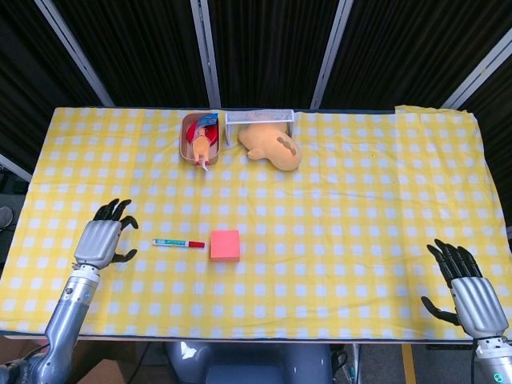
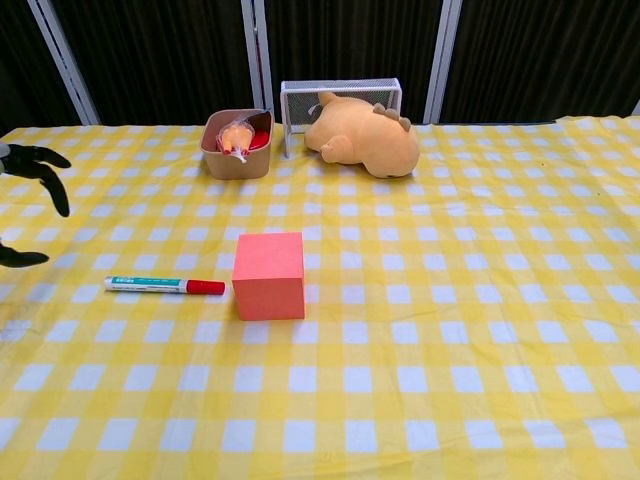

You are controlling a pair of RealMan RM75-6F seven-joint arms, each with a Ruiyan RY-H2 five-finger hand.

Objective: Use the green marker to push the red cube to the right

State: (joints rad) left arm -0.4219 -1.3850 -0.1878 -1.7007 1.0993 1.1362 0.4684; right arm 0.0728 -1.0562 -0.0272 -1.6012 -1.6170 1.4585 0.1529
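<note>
Nothing is done yet: left hand (image 1: 102, 240) hovers empty, fingers spread, with the marker (image 1: 178, 243) untouched just to its right, cube (image 1: 226, 245) beyond, unpushed.

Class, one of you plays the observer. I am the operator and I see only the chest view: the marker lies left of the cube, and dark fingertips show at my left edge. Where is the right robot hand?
Observer: In the head view, the right robot hand is at the near right corner of the table, fingers spread, holding nothing.
Operator: And whose fingertips are at my left edge?
Observer: They belong to the left robot hand. The head view shows all of it, left of the marker and apart from it, with nothing in it.
</note>
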